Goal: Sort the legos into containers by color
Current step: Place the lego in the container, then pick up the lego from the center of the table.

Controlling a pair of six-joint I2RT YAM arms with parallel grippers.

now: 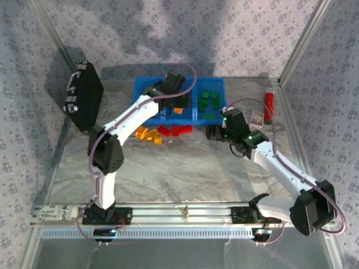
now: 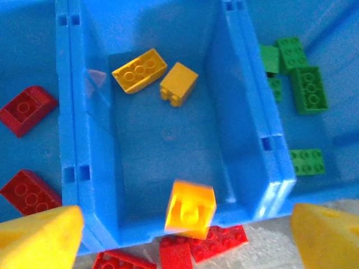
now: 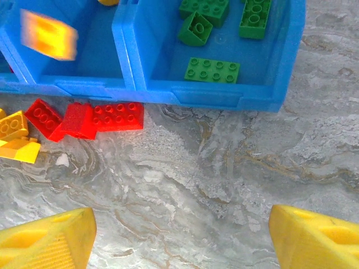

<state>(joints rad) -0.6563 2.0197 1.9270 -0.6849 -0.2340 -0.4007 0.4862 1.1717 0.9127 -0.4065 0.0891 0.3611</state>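
Yellow brick (image 2: 190, 208): blurred and apparently in free fall over the near end of the middle compartment (image 2: 162, 145), just inside the front wall. It is seen between the fingers of the left gripper (image 2: 185, 240), which are spread wide and hold nothing. Two settled yellows (image 2: 139, 70) are noted at the far end of the same compartment.

Next candidates, judged: the red bricks (image 3: 90, 119) on the table (image 3: 235, 185), lying just beside the front wall of the tray (image 3: 213, 95); contact cannot be told. The flat red's long axis runs along that wall. They lie almost under the left gripper, and ahead-left of the right gripper (image 3: 180, 238), which is also spread and empty.

The wall blocks the far side. Open marble is left on the near side, so an approach from there is favoured.
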